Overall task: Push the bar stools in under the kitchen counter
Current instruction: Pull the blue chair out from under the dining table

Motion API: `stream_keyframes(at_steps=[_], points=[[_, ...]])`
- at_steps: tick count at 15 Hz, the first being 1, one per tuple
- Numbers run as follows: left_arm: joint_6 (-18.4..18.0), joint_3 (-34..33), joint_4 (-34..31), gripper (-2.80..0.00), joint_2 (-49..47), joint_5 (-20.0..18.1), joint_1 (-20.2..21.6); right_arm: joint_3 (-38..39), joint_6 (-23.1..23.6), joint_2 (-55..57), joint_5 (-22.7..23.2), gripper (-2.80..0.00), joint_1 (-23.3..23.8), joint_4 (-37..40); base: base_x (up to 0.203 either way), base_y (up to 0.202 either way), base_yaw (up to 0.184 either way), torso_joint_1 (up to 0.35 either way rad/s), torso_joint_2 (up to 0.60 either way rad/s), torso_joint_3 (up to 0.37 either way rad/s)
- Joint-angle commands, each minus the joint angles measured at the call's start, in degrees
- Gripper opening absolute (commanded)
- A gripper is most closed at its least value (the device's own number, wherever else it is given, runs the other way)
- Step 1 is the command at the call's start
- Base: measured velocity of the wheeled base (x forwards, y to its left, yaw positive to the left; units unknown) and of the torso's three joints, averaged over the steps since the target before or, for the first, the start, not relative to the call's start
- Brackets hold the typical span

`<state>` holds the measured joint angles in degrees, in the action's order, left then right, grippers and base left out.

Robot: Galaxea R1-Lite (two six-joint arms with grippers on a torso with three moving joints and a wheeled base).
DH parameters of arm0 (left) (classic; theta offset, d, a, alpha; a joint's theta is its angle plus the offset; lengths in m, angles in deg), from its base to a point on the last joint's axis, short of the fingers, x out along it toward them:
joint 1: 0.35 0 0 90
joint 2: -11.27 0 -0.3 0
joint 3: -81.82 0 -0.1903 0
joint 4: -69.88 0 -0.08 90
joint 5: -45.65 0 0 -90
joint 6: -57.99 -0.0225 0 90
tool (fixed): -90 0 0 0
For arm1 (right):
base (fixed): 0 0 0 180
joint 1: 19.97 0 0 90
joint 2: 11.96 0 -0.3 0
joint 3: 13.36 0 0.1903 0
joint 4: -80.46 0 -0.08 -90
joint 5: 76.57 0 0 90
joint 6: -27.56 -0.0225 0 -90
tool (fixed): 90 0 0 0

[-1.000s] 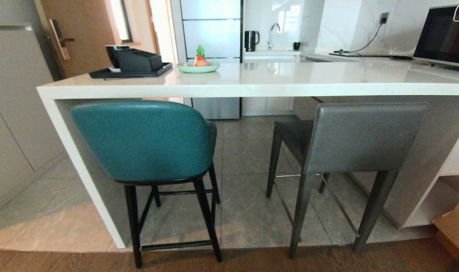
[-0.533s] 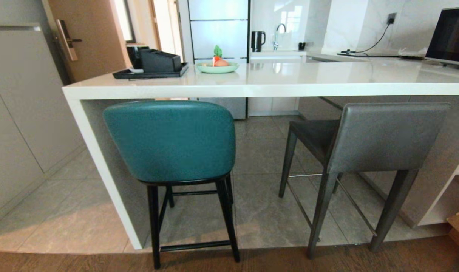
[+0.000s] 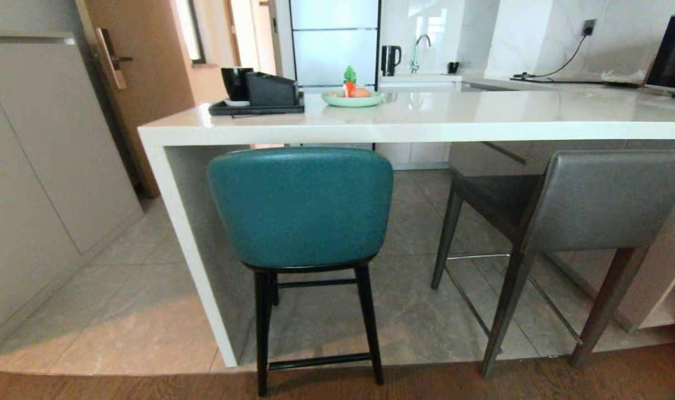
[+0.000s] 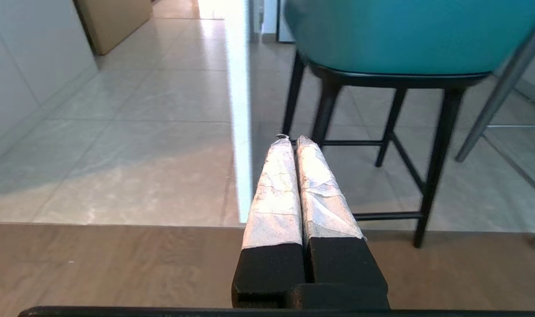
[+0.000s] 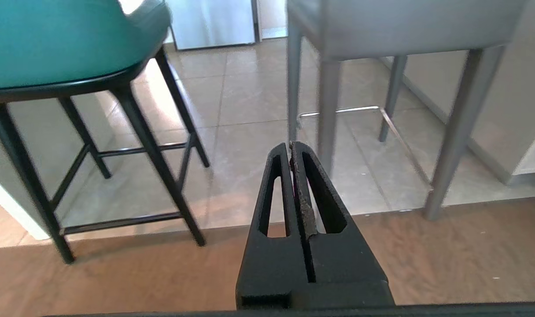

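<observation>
The bar stools are both sitting at the white stone kitchen counter, but neither looks fully tucked in to me. The teal stool is just beside the counter's white slab side leg, and its rounded back sits right at the front edge of the top. Its rear black legs stand on the wood flooring strip rather than on the tiles under the slab. The grey stool is off to the right, turned at an angle so you can see its dark seat, with its rear legs at the line where tile meets wood.

So my read: nothing obviously finished yet, both stools need a shove forward, and the grey one probably needs squaring up too.

Neither arm shows in the head view. From the wrist views, the left hand hangs low over the floor facing the teal stool's legs, fingers pressed together and empty. The right hand is the same deal, closed on nothing, pointed between the two stools. Neither is touching a stool.
</observation>
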<state>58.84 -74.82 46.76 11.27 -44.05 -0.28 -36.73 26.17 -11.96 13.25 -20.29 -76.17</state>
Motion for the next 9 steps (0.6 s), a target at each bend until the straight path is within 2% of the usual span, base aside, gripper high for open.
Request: stream_keyframes(at_steps=[1,6,9], points=[[0.0,-0.1,0.0,-2.80,-0.1,0.0,0.0,0.3,0.0,0.1,0.0,-2.80,0.0,0.0,0.000,0.198,-0.005,0.006,0.00,0.002],[0.0,-0.1,0.0,-2.80,-0.1,0.0,0.0,0.3,0.0,0.1,0.0,-2.80,0.0,0.0,0.000,0.183,0.000,0.003,0.00,0.004],[0.0,-0.1,0.0,-2.80,-0.1,0.0,0.0,0.3,0.0,0.1,0.0,-2.80,0.0,0.0,0.000,0.032,0.003,0.001,0.00,0.001]])
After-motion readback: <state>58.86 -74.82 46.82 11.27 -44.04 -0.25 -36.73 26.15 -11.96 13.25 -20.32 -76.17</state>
